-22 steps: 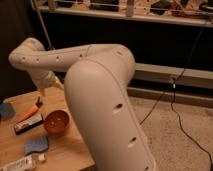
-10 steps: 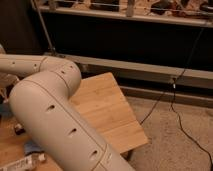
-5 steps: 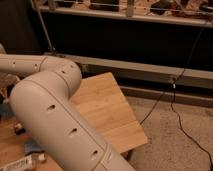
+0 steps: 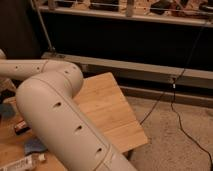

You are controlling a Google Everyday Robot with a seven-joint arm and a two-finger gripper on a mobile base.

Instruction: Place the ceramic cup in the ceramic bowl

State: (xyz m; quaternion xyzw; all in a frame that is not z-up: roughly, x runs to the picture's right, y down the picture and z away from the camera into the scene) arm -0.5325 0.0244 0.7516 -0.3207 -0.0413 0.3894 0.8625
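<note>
My white arm (image 4: 55, 115) fills the left and middle of the camera view and reaches off the left edge. The gripper is out of view past that edge. The ceramic cup and the ceramic bowl do not show; the arm covers the part of the wooden table (image 4: 107, 107) where they could be.
A flat blue-grey pad (image 4: 34, 146) lies at the table's front left, with a small dark object (image 4: 21, 126) behind it and a pale wrapped item (image 4: 20, 163) at the bottom edge. Something blue (image 4: 5, 110) shows at the far left. A black cable (image 4: 175, 107) runs over the floor on the right.
The arm has swung left and closer since 2.2 s ago, now hiding the bowl that showed then. Over the last second the arm has moved slightly.
</note>
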